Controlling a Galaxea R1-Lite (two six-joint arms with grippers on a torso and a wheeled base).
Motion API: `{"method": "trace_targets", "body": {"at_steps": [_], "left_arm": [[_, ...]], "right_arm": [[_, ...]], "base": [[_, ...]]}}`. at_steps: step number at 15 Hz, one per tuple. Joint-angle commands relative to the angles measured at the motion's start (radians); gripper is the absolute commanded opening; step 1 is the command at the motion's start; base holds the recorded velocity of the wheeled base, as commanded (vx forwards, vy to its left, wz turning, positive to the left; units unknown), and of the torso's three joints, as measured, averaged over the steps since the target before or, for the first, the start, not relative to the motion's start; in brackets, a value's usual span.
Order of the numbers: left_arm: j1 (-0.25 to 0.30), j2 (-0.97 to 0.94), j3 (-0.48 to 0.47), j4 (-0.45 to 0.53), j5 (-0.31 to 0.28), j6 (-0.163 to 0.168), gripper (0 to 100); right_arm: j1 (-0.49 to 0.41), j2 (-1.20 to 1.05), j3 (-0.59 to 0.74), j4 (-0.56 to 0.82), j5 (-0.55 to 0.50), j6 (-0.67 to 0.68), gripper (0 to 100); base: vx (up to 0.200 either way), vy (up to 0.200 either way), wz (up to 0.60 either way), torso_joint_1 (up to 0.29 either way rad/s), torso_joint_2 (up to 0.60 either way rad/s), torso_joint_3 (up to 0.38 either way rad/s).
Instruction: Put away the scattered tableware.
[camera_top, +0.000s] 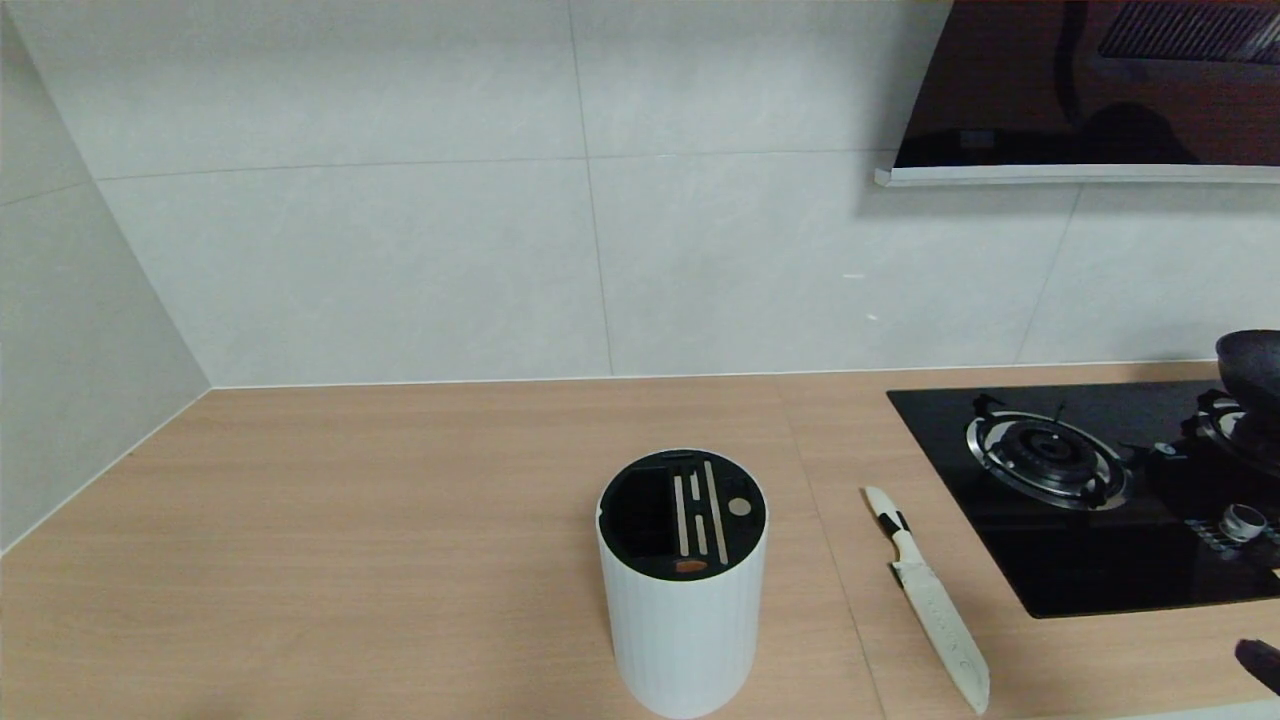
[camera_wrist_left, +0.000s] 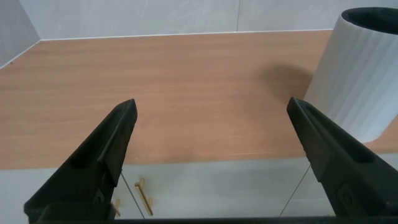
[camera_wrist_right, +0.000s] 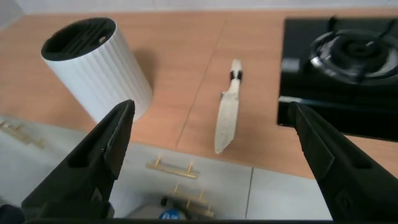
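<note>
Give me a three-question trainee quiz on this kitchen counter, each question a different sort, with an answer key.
1. True or false: the white knife with a black-banded handle lies on the black glass gas hob.
2. Multiple choice: from the white ribbed cylindrical holder with a black slotted top, the knife lies A) to the robot's left, B) to the robot's right, C) inside a slot.
3. Fill in: the left gripper and right gripper both hold their fingers ____.
Key: 1 false, it lies on the light wooden countertop beside the hob; 2 B; 3 open.
</note>
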Motion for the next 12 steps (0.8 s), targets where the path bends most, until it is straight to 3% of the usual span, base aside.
{"method": "trace_targets", "body": {"at_steps": [1, 4, 9, 12], "left_arm": [[0.0, 0.0, 0.0, 0.0, 0.0, 0.0, 100], [0.0, 0.0, 0.0, 0.0, 0.0, 0.0, 100], [0.0, 0.0, 0.0, 0.0, 0.0, 0.0, 100], [0.0, 0.0, 0.0, 0.0, 0.0, 0.0, 100]], "right_arm": [[0.094, 0.254, -0.114, -0.003, -0.03, 0.0, 100], [0.194, 0.474, -0.214, -0.005, -0.114, -0.008, 100], [0.24, 0.694, -0.208, -0.081, -0.154, -0.026, 100], [0.24, 0.875, -0.151, -0.271, -0.192, -0.026, 100]], "base": [[0.0, 0.0, 0.0, 0.0, 0.0, 0.0], [0.0, 0.0, 0.0, 0.0, 0.0, 0.0], [0.0, 0.0, 0.0, 0.0, 0.0, 0.0], [0.0, 0.0, 0.0, 0.0, 0.0, 0.0]]}}
